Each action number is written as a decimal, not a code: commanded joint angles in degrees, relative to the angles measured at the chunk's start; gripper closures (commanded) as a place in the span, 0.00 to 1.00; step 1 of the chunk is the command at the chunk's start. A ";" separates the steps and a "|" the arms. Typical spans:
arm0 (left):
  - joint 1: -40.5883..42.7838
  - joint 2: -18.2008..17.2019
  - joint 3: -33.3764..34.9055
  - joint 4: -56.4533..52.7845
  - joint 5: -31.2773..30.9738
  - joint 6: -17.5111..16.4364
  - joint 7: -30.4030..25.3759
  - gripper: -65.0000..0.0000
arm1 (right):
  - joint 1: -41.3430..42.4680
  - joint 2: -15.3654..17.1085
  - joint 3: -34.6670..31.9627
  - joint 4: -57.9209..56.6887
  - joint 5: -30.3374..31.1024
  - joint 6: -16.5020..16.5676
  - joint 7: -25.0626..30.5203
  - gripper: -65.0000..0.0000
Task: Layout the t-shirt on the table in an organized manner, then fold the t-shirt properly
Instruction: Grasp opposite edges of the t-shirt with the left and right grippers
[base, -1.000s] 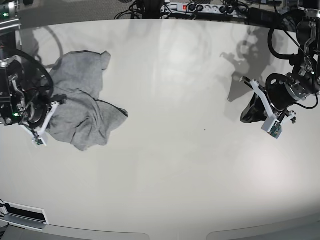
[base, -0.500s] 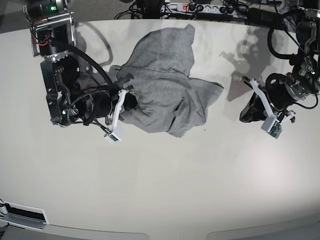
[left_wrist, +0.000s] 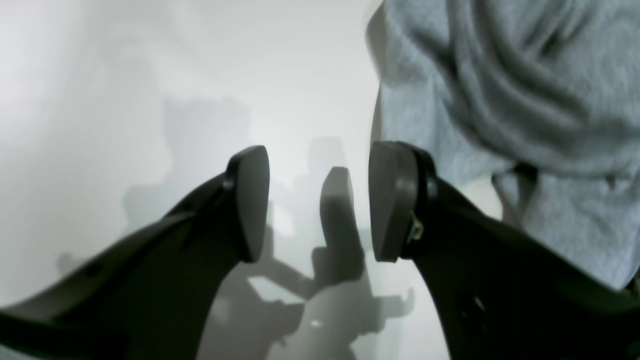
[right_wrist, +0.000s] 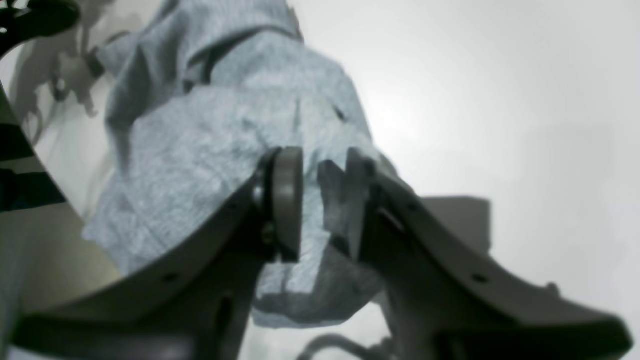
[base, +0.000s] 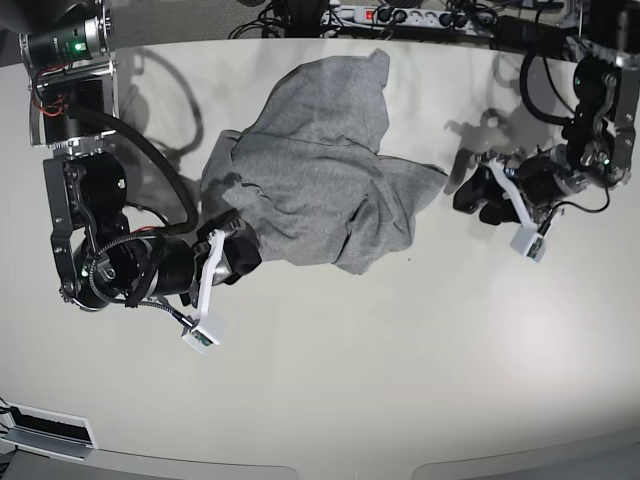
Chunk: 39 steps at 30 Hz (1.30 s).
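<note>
The t-shirt (base: 320, 175) lay crumpled in a heap on the far middle of the off-white surface (base: 400, 380), plain grey side up (no lettering could be seen). The right claw (right_wrist: 320, 200) hung above the heap's near left edge, its jaws partly open with nothing pinched between them. The left claw (left_wrist: 315, 200) hung just beside the shirt's right edge, jaws parted and holding nothing, only bare surface between them.

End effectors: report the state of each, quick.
Left end effector: open, empty, beside the crumpled heather-grey cotton t-shirt.
Right end effector: partly open, above the t-shirt's fabric.
</note>
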<state>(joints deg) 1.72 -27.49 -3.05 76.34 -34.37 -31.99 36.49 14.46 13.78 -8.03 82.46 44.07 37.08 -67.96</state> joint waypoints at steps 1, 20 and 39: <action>-1.97 -0.48 1.20 -0.70 -0.63 -0.33 -0.87 0.49 | 1.27 0.37 0.33 1.09 1.11 0.04 0.74 0.70; -10.25 0.66 15.96 -12.44 11.37 8.09 -3.02 1.00 | 4.55 1.66 9.42 1.20 19.65 2.92 -12.04 0.70; -10.32 -8.02 2.60 -4.70 2.08 5.57 -0.07 1.00 | -10.01 2.32 12.20 1.07 40.72 2.92 -12.04 0.70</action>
<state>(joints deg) -7.57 -34.44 -0.01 70.85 -31.68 -26.22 37.54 3.01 15.97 3.81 82.63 82.94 39.68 -81.03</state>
